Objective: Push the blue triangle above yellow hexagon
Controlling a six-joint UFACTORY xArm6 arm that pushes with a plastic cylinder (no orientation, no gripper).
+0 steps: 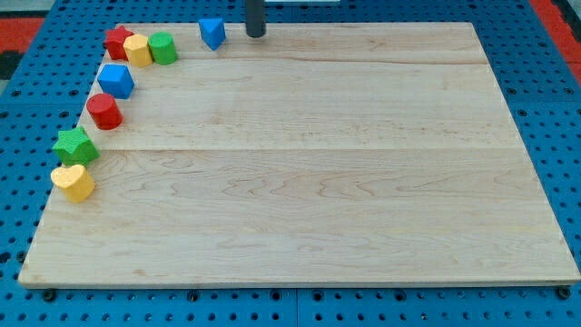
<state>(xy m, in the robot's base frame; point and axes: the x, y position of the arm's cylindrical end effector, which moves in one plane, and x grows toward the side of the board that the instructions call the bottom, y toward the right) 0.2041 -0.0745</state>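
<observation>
The blue triangle [212, 32] stands at the board's top edge, left of centre. The yellow hexagon [138, 50] sits to its left, between a red star [117, 42] and a green cylinder [163, 47]. My tip [256, 34] is at the top edge, just to the right of the blue triangle, with a small gap between them. The rod runs up out of the view.
A blue cube-like block [115, 81], a red cylinder [104, 111], a green star [75, 145] and a yellow heart [73, 182] run down the wooden board's [318, 182] left edge. A blue pegboard surrounds the board.
</observation>
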